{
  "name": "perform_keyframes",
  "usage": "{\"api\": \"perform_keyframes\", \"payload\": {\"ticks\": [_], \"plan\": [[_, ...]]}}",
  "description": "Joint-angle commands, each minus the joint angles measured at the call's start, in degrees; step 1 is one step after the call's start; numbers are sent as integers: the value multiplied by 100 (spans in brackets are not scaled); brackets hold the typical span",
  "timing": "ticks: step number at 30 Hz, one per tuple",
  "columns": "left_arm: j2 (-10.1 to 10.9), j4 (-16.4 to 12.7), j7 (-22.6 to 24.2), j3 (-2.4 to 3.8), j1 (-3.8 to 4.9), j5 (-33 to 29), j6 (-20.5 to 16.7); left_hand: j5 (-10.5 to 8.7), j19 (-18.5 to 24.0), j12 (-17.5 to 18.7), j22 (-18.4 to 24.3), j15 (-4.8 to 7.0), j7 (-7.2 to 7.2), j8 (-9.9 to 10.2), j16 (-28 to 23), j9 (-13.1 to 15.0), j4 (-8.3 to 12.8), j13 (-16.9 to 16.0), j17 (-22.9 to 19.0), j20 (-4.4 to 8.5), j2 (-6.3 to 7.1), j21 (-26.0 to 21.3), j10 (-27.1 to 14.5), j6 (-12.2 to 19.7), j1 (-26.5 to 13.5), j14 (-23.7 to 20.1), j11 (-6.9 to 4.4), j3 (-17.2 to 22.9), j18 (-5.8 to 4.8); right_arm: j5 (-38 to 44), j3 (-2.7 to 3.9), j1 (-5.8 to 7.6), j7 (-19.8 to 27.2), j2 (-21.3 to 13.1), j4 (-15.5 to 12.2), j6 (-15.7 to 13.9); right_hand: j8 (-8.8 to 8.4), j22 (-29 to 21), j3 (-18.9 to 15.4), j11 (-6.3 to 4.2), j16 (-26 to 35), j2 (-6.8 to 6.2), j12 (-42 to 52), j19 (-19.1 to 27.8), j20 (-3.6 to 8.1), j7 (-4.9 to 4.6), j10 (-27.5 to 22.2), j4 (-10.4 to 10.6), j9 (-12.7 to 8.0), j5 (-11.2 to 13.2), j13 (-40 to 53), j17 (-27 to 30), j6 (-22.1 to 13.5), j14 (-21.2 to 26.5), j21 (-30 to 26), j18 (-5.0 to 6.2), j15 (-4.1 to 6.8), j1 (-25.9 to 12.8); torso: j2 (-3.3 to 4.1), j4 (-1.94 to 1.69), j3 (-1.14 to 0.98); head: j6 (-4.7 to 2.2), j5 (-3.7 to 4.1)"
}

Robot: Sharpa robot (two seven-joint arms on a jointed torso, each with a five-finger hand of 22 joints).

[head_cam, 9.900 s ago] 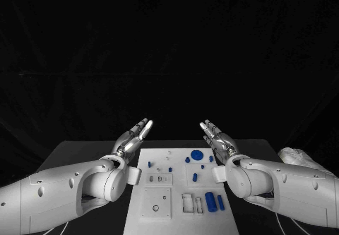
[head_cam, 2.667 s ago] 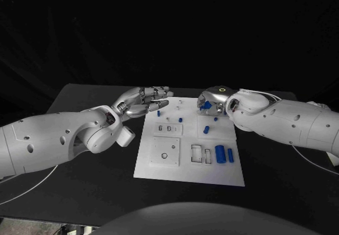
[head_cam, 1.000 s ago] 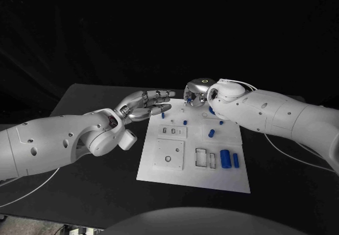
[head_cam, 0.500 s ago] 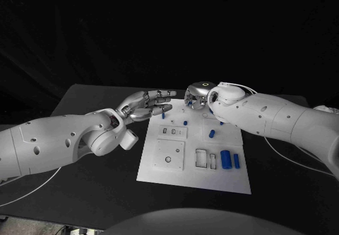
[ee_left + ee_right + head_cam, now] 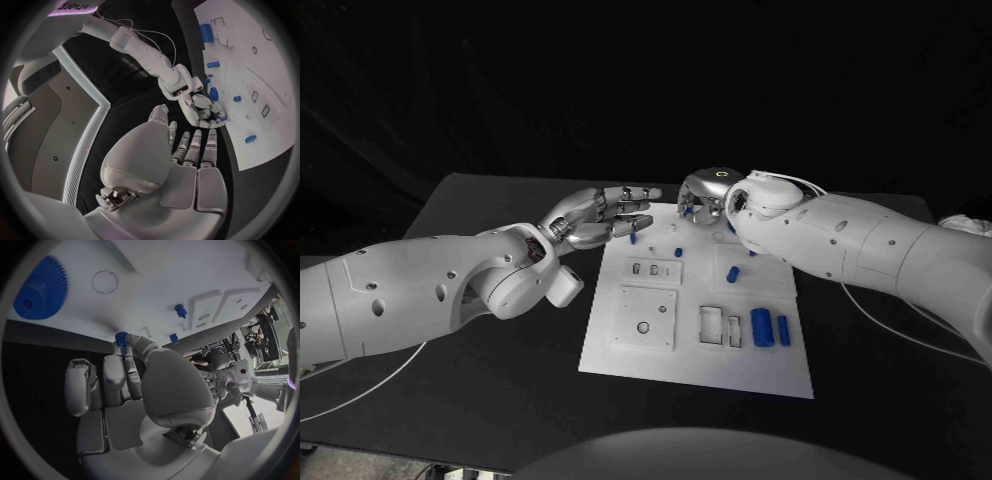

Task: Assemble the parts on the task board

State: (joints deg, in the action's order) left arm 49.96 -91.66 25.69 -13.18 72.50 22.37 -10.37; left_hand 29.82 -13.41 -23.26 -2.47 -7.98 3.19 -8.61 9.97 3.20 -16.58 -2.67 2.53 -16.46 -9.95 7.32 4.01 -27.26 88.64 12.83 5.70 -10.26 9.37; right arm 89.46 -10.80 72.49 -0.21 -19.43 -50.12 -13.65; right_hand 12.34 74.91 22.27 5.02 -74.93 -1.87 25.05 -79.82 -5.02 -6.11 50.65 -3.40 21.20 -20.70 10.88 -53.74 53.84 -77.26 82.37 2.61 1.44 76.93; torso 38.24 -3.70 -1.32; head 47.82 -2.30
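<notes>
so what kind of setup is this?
Likely a robotics lab test bench: a white task board with small blue parts on a black table, black backdrop, and equipment stands in the right wrist view.

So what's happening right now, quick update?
Right hand pinching a small blue part at the task board far edge. Left hand open, hovering alongside. Nothing blocking.
</notes>
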Motion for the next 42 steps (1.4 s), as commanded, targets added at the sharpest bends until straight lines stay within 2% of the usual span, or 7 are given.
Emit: {"api": "perform_keyframes", "payload": {"ticks": [1,11,16,28,37,42], "plan": [[-11,-6,18,5,8,10,2,-4,28,20,2,11,44,-39,-31,10,6,4,-7,-18,-26,-23,-6,-18,8,-46,-60,-29,75,56,-1,-3,-16,-11,-31,-201,-18,608,0,-136,13,-32,7,30,10,-9,158,-17,11,4,14,-20,-42,26,-19,53,7,23,12,16,-10,-7,-17],[-16,6,-9,3,8,10,18,0,31,10,2,18,138,-117,-24,27,5,3,-6,-18,-33,-25,-2,-173,32,-46,-118,-33,74,56,-1,7,12,-6,-135,-364,-10,646,5,-133,-22,-40,15,-15,8,-13,212,-33,30,-22,27,-90,-6,-17,9,42,7,51,34,36,-23,-19,-39],[-22,11,-24,2,8,10,26,0,32,9,2,18,153,-133,-19,31,5,3,-5,-18,-34,-26,-1,-208,36,-41,-127,-34,74,55,0,17,17,8,-155,-398,-9,652,6,-132,-26,-44,16,-23,8,-12,222,-36,34,-27,29,-96,0,-23,13,40,7,55,43,34,-27,-16,-42],[-23,12,-56,2,8,10,29,1,32,6,2,17,182,-165,-17,38,4,3,-4,-18,-36,-26,0,-272,42,-40,-138,-36,74,57,1,39,-14,47,-141,-328,-23,641,6,-129,-19,-54,11,-12,7,-6,233,-42,36,-35,31,-77,-14,-24,2,44,6,61,59,57,-37,-1,-70],[-35,27,-57,3,8,10,38,3,29,0,1,17,191,-181,-11,42,4,2,-3,-18,-37,-24,1,-306,46,-34,-141,-36,74,57,2,45,-57,82,-128,-112,-80,613,10,-124,23,-59,-46,21,1,8,189,-23,35,11,22,-2,-84,9,-32,55,-2,49,68,70,-45,22,-77],[-44,42,-67,3,8,6,51,4,27,-6,1,17,196,-188,-11,43,5,2,-3,-18,-38,-24,3,-321,49,-33,-143,-35,74,57,2,45,-68,126,-56,-63,-101,596,13,-121,42,-56,-76,43,-1,15,161,-13,37,40,18,28,-105,28,-54,61,-5,46,72,80,-45,5,-47]]}}
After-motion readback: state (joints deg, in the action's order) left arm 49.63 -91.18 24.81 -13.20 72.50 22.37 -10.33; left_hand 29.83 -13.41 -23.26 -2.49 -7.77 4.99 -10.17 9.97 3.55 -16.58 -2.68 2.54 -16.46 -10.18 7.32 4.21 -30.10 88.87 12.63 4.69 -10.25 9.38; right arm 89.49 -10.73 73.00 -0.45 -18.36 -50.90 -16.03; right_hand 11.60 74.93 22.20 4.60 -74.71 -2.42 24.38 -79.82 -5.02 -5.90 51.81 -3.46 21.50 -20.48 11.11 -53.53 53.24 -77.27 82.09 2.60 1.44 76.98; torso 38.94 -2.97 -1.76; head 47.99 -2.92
